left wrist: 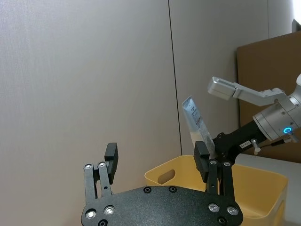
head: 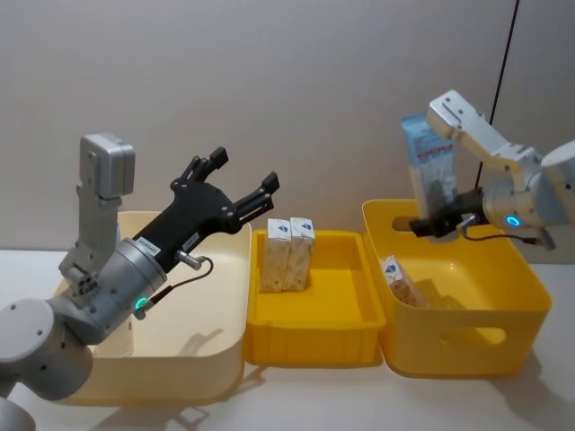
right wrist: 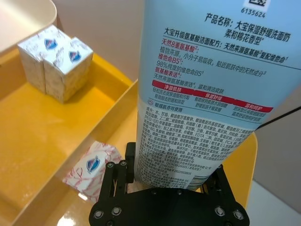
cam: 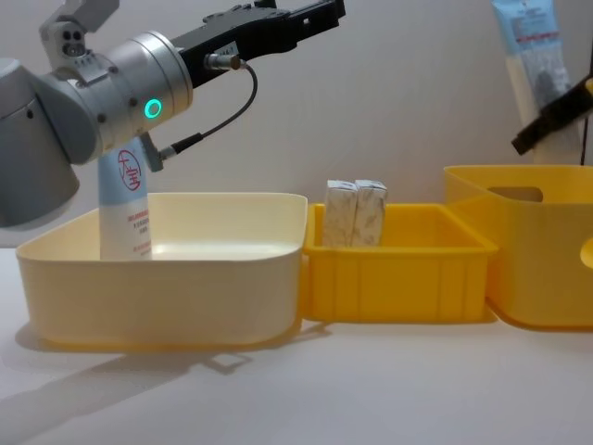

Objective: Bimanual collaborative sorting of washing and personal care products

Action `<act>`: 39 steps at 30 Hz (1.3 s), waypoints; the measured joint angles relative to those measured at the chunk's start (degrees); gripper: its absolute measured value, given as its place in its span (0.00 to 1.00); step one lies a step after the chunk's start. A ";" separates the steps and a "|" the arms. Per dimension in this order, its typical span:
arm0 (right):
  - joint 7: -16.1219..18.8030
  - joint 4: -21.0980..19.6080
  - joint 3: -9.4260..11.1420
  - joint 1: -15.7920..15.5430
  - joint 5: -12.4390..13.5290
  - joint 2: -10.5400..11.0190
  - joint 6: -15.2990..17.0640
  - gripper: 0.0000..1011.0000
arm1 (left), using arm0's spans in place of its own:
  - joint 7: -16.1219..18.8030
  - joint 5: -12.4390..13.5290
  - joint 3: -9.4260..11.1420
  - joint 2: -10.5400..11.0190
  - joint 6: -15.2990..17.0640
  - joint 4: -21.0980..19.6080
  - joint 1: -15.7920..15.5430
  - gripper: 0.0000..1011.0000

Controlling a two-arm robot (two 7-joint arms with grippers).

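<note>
My right gripper (head: 437, 223) is opening around the lower end of a pale-blue tube (head: 429, 160), upright above the deep yellow bin (head: 485, 334). The right wrist view has the tube (right wrist: 202, 84) between the fingers (right wrist: 128, 162). A second tube (cam: 125, 209) with a red round logo stands in the cream bin (cam: 157, 297). Two white cartons (head: 287, 254) stand side by side in the middle yellow tray (head: 314, 339). One carton (head: 400, 280) lies inside the deep bin. My left gripper (head: 244, 172) hangs open and empty above the cream bin.
The three containers sit in a row touching each other on the white table (head: 305, 400): cream bin left, shallow tray middle, deep bin right. A plain wall (head: 296, 81) rises close behind them. A dark seam runs down the wall behind the right arm.
</note>
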 joint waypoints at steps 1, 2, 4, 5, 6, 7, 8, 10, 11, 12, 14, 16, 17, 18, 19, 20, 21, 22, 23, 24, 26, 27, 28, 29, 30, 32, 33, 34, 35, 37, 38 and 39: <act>0.52 1.04 -0.28 0.66 -0.07 -0.05 0.21 0.65 | 0.00 0.00 0.00 0.01 0.00 0.00 0.00 0.99; 1.00 1.91 -0.49 1.16 -0.16 -0.14 0.37 0.65 | 0.00 0.00 0.00 0.00 0.00 0.00 0.00 0.99; 2.79 4.91 -1.23 2.95 -0.48 -0.48 0.75 0.67 | 0.00 0.00 0.00 0.01 0.00 0.00 0.00 0.99; 3.34 5.94 -1.46 3.51 -0.58 -0.63 0.81 0.72 | 0.00 0.00 0.00 0.01 0.00 0.00 0.00 0.99; 4.57 8.15 -1.90 4.70 -0.87 -0.94 0.93 0.76 | 0.00 0.00 0.00 0.01 0.00 0.00 0.00 0.99; 5.10 9.33 -2.14 5.56 -0.99 -1.13 0.92 0.78 | 0.00 0.00 0.00 0.01 0.00 0.00 0.00 0.99; 5.63 11.12 -2.49 6.32 -1.12 -1.46 0.87 0.81 | 0.00 0.00 0.00 0.00 0.00 0.00 0.00 0.99; 7.23 16.26 -3.15 8.88 -1.74 -2.56 0.16 0.88 | 0.00 0.00 0.00 0.00 0.00 0.00 0.00 0.99; 7.67 17.80 -3.32 9.66 -1.98 -2.90 -0.23 0.88 | 0.00 0.00 0.00 0.01 0.00 0.00 0.00 0.99; 8.61 20.53 -3.63 10.99 -2.28 -3.50 -0.75 0.93 | 0.00 0.00 0.00 0.00 0.00 0.00 0.00 0.99; 9.35 22.97 -3.89 12.20 -2.56 -4.05 -1.21 0.95 | 0.00 0.00 0.00 0.01 0.00 0.00 0.00 0.99; 10.26 26.55 -4.28 13.98 -2.94 -4.81 -1.75 0.99 | 0.00 0.00 0.00 0.01 0.00 0.00 0.00 0.99; 10.63 27.45 -4.40 14.43 -3.11 -5.00 -1.97 0.99 | 0.00 0.00 0.00 0.00 0.00 0.00 0.00 0.99; 10.89 28.37 -4.51 14.87 -3.20 -5.20 -2.12 0.99 | 0.00 0.00 0.00 0.01 0.00 0.00 0.00 0.99; 11.14 29.42 -4.65 15.41 -3.31 -5.43 -2.26 0.99 | 0.00 0.00 0.00 0.01 0.00 0.00 0.00 0.99; 11.66 31.01 -4.85 16.20 -3.55 -5.78 -2.59 0.99 | 0.00 0.00 0.00 0.00 0.00 0.00 0.00 0.99; 11.82 31.72 -4.93 16.55 -3.61 -5.93 -2.69 0.99 | 0.00 0.00 0.00 0.00 0.00 0.00 0.00 0.99; 12.07 32.33 -5.01 16.87 -3.71 -6.06 -2.86 0.99 | 0.00 0.00 0.00 0.00 0.00 0.00 0.00 0.99; 12.36 33.44 -5.11 17.41 -3.85 -6.30 -3.00 0.99 | 0.00 0.00 0.00 0.00 0.00 0.00 0.00 0.99; 12.55 33.78 -5.15 17.59 -3.96 -6.37 -3.02 0.99 | 0.00 0.00 0.00 0.01 0.00 0.00 0.00 0.99; 12.85 33.89 -5.20 17.70 -4.07 -6.37 -2.94 0.99 | 0.00 0.00 0.00 0.01 0.00 0.00 0.00 0.99; 13.05 33.22 -5.17 17.51 -4.14 -6.15 -2.51 0.99 | 0.00 0.00 0.00 0.01 0.00 0.00 0.00 0.99; 13.17 32.67 -5.13 17.30 -4.16 -5.97 -2.26 0.99 | 0.00 0.00 0.00 0.01 0.00 0.00 0.00 0.99; 13.25 31.74 -5.05 16.89 -4.16 -5.70 -1.99 0.99 | 0.00 0.00 0.00 0.01 0.00 0.00 0.00 0.99; 13.29 30.11 -4.87 16.10 -4.17 -5.20 -1.35 0.99 | 0.00 0.00 0.00 0.00 0.00 0.00 0.00 0.99; 13.29 28.13 -4.60 15.17 -4.15 -4.61 -0.77 0.99 | 0.00 0.00 0.00 0.01 0.00 0.00 0.00 0.99; 13.25 25.60 -4.26 13.97 -4.09 -3.89 -0.18 0.99 | 0.00 0.00 0.00 0.01 0.00 0.00 0.00 0.99; 13.19 24.91 -4.16 13.62 -4.03 -3.70 0.01 0.99 | 0.00 0.00 0.00 0.00 0.00 0.00 0.00 0.99; 13.07 23.37 -3.94 12.86 -3.96 -3.26 0.37 0.99 | 0.00 0.00 0.00 0.01 0.00 0.00 0.00 0.99; 12.60 19.40 -3.31 10.83 -3.59 -2.14 1.08 0.99 | -0.01 0.00 0.00 0.00 0.00 0.00 0.00 0.99; 12.43 18.04 -3.07 10.17 -3.48 -1.78 1.25 0.99 | 0.00 0.00 0.00 0.01 0.00 0.01 0.00 0.99; 12.05 15.56 -2.60 8.85 -3.21 -1.08 1.58 0.99 | 0.00 0.00 0.00 0.01 0.00 0.00 0.00 0.99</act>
